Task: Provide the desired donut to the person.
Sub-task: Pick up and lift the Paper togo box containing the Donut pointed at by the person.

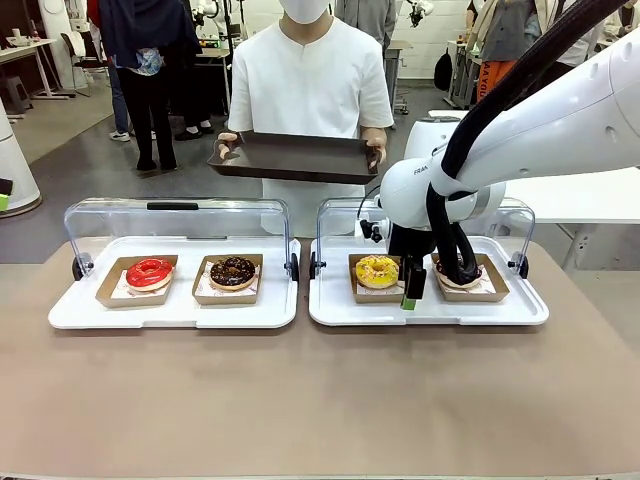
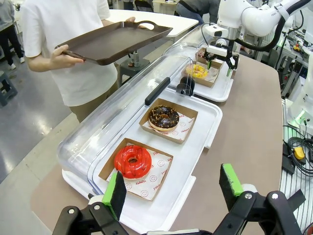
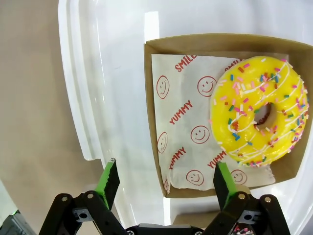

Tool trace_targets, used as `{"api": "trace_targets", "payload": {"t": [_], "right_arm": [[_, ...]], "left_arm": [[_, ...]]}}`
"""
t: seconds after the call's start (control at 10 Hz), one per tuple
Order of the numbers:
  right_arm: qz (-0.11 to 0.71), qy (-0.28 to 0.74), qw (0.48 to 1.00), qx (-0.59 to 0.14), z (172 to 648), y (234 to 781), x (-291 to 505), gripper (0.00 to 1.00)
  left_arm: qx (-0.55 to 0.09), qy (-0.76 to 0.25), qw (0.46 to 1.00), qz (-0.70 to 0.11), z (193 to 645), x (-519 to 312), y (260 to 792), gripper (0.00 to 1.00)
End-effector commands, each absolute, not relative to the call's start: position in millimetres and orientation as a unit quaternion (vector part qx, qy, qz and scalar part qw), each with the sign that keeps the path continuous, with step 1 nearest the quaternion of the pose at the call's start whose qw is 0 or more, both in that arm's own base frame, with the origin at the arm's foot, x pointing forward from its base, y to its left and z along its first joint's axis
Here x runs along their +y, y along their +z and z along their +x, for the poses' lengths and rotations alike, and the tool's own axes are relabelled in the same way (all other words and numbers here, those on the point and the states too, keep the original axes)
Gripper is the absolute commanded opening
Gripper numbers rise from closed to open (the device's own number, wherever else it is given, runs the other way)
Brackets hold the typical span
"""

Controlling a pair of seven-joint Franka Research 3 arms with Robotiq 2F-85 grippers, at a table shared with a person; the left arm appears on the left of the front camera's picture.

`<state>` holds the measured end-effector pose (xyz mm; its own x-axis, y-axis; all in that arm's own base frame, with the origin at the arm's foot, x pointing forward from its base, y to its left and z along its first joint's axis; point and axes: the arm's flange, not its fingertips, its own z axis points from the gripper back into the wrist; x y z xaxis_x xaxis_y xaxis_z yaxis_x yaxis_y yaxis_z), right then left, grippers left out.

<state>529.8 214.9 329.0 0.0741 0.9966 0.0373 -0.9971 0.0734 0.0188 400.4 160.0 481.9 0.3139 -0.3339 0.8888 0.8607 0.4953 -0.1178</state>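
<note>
**Right claw set over the yellow donut's box**

Front view: the person (image 1: 310,90) holds a brown tray (image 1: 295,157) at upper centre. The right claw (image 1: 412,298) is at centre right, beside the yellow donut (image 1: 377,270).

Left wrist view: the left claw (image 2: 173,183) is spread open at the bottom edge.

Right wrist view: the right claw's open jaws straddle the box (image 3: 159,54) wall at lower left. It should pinch cardboard, not icing.

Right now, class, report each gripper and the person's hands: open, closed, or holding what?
Left gripper: open, empty.
Right gripper: open, empty, near the yellow donut.
Person's hands: both holding the brown tray.

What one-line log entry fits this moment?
right gripper: open, above box of yellow donut | left gripper: open, near red donut | person: holds brown tray
</note>
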Motion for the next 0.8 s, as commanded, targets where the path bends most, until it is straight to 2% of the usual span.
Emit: {"api": "trace_targets", "payload": {"t": [0.0,0.1,0.2,0.3,0.4,0.5,0.7], "right_arm": [[0.016,0.670,0.742,0.009,549.0,303.9,206.6,1.00],[0.016,0.670,0.742,0.007,549.3,303.9,206.3,0.80],[0.016,0.672,0.740,0.005,549.1,303.5,206.5,0.44],[0.016,0.672,0.740,0.006,549.5,303.7,206.0,0.24],[0.016,0.672,0.740,0.005,549.5,303.7,205.5,0.38],[0.016,0.673,0.740,0.005,549.1,303.8,205.2,0.00],[0.015,0.673,0.740,0.006,548.9,303.8,204.0,0.00]], "left_arm": [[-0.435,-0.397,0.747,-0.310,399.9,159.6,482.1,1.00],[-0.435,-0.397,0.747,-0.310,399.9,159.6,482.1,1.00],[-0.435,-0.397,0.747,-0.310,399.9,159.6,482.1,1.00],[-0.435,-0.397,0.747,-0.310,399.9,159.6,482.1,1.00],[-0.435,-0.397,0.747,-0.310,399.9,159.6,482.1,1.00],[-0.435,-0.397,0.747,-0.310,399.9,159.6,482.1,1.00],[-0.435,-0.397,0.747,-0.310,399.9,159.6,482.1,1.00]]}}
